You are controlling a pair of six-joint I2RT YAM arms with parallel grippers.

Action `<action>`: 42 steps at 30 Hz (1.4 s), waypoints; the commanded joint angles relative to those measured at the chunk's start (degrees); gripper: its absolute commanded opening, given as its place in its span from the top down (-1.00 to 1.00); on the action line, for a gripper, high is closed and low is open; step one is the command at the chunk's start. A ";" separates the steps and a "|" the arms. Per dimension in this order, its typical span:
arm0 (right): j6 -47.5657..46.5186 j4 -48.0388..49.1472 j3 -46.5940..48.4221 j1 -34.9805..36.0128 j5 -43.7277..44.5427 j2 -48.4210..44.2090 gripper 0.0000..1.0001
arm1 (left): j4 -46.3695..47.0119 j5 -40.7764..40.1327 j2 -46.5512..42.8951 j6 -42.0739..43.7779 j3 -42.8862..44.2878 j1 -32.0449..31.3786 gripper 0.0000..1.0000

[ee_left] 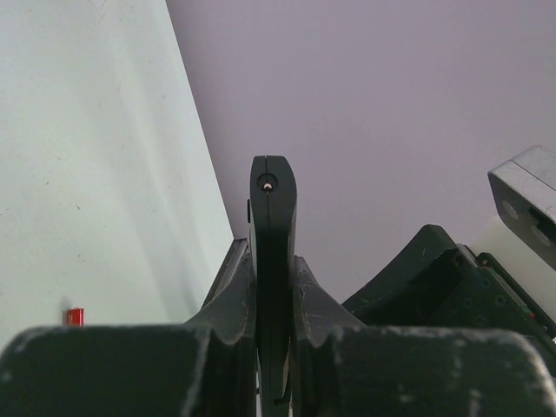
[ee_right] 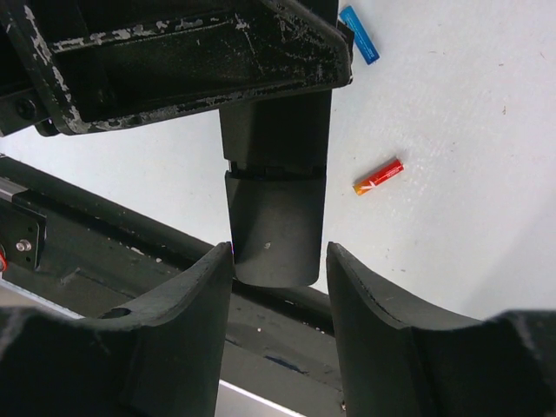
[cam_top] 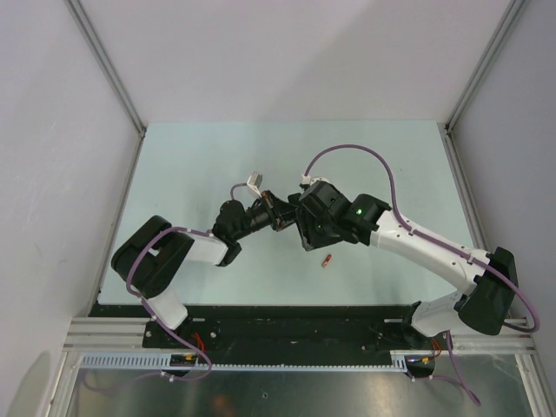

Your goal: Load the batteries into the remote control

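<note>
Above the table (cam_top: 217, 156), left claw (ee_left: 274, 262) grips remote control (ee_left: 273, 204).

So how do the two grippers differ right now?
The left gripper is shut tight on the remote control. The right gripper only flanks the remote's end, and I cannot tell whether it presses. The left gripper's fingers sit close together across the remote's thin side, while the right gripper's are spread wide across its broad face. Both are black, and neither holds a battery.

remote control (ee_right: 274, 217) top hidden (by jaws), blue battery (ee_right: 360, 36) part-covered
</note>
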 commanded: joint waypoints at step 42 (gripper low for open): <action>12.29 42.03 -27.25 -24.73 -40.74 -22.54 -0.57 | 1.69 5.52 -5.04 -5.46 -0.02 -0.51 1.00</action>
